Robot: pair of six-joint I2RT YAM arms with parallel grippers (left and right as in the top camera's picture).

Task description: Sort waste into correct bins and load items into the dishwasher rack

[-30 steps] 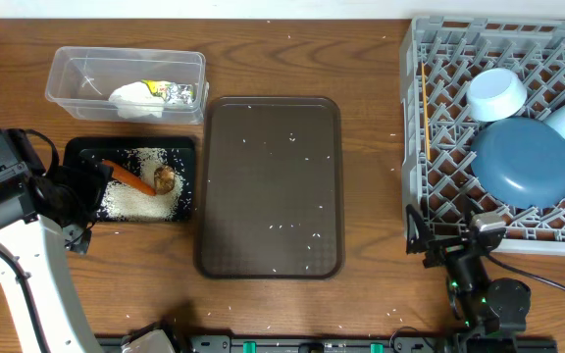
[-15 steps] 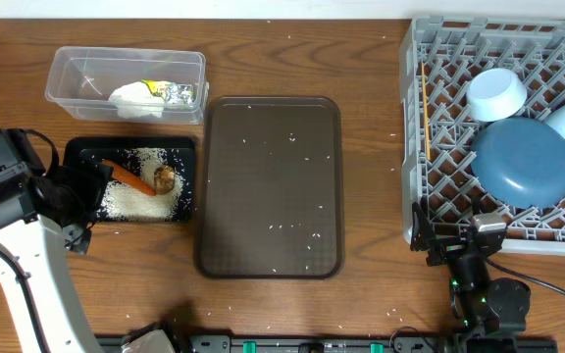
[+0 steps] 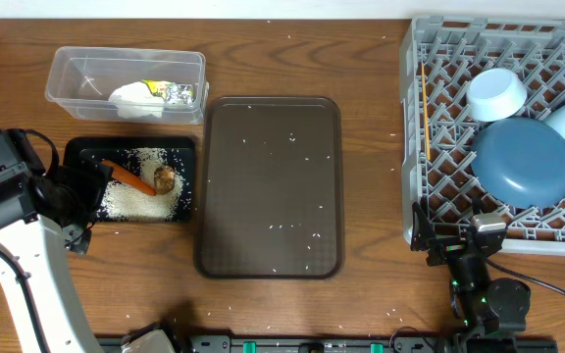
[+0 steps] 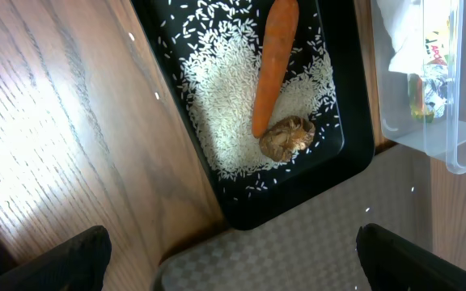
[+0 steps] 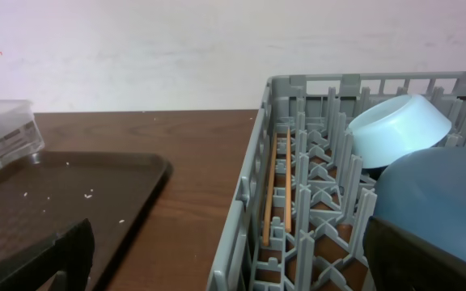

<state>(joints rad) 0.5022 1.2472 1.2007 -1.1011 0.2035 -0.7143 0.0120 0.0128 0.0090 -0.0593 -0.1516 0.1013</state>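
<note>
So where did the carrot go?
In the overhead view the carrot is on the left side, lying in the black tray on top of the rice, with the brown lump right beside its tip.

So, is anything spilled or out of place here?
Yes: loose white rice grains lie scattered on the brown serving tray and on the table around it, outside the black tray that holds the rest.

Desk [image 3: 371, 147]: dark brown wood with visible grain, filling the overhead view | Wall [image 5: 176, 48]: plain, pale off-white, rising behind the far desk edge | Light: soft and even, with a bright sheen on wood in left wrist view
</note>
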